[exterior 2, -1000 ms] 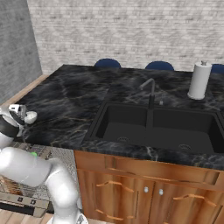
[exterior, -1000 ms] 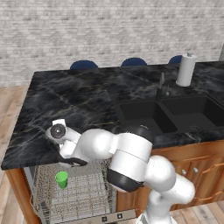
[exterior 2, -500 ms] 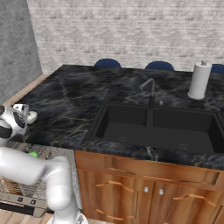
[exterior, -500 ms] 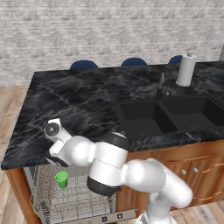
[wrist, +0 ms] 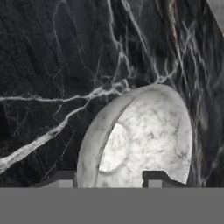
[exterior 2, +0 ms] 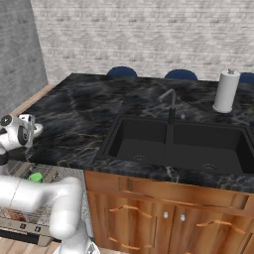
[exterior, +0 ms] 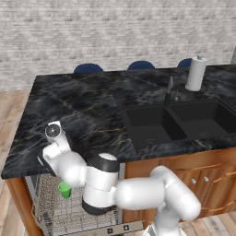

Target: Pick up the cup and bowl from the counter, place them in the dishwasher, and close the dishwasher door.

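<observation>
Nearest, the green cup (exterior: 64, 189) stands in the wire rack of the open dishwasher (exterior: 55, 213), under the front edge of the black marble worktop (exterior: 92, 110). Above that edge, the hand (wrist: 108, 178) reaches the pale speckled bowl (wrist: 144, 135); its two dark tips stand either side of the bowl's near rim, half narrowed around it, though whether they press it I cannot tell. Farther along lie the black double sink (exterior: 177, 122) and the white paper-towel roll (exterior: 195, 73).
</observation>
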